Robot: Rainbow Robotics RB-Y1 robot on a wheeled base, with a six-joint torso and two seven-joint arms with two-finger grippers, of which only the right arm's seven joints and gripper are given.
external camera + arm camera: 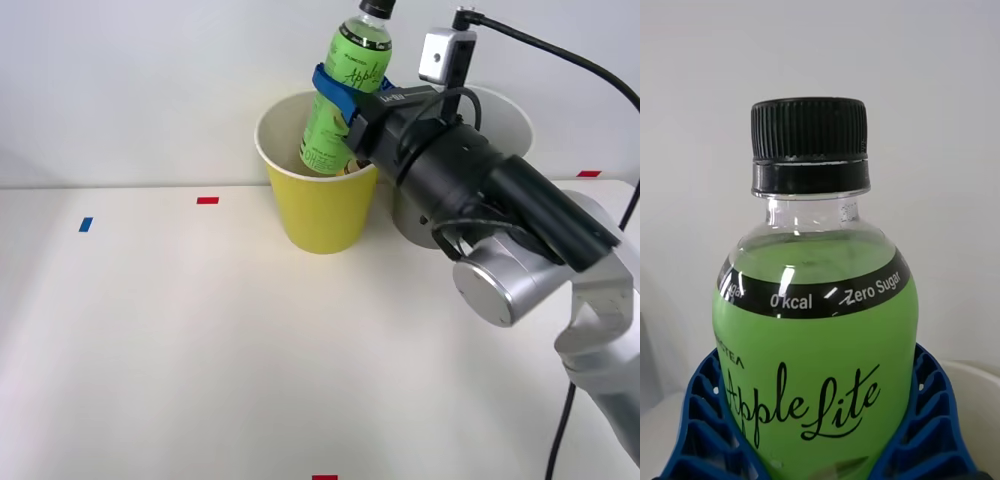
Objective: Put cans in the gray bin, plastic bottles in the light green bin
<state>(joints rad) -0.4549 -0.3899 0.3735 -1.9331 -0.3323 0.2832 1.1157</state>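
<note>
Right gripper [345,100] with its blue ribbed jaws closed on the green bottle [348,95], one finger on each side of the label. In the wrist view the two fingers [704,427] cup the middle of the bottle [816,360] from both sides, in contact with it.

Bottle: held nearly upright, its long axis tilted slightly, black cap [377,8] toward 1 o'clock and base toward 7 o'clock in the front view. The base sits below the rim of the green bin [318,215], inside its mouth; whether it touches the bin floor or wall cannot be told. The upper half stands clear above the rim.

Front view: places the bin at 12 o'clock on the white table [200,340], against the back wall. The gray bin [500,120] stands just beside it at 3 o'clock, largely hidden behind the black arm, which enters from 4 o'clock. Small red tape marks [207,200] and a blue one [85,224] lie on the table toward 10 o'clock.

Wrist view: gives what the front view does not, namely the label text "Apple Lite", a black band reading "0 kcal" and "Zero Sugar", the ribbed cap [809,129] with its seal ring, and the clear neck above the green liquid.
</note>
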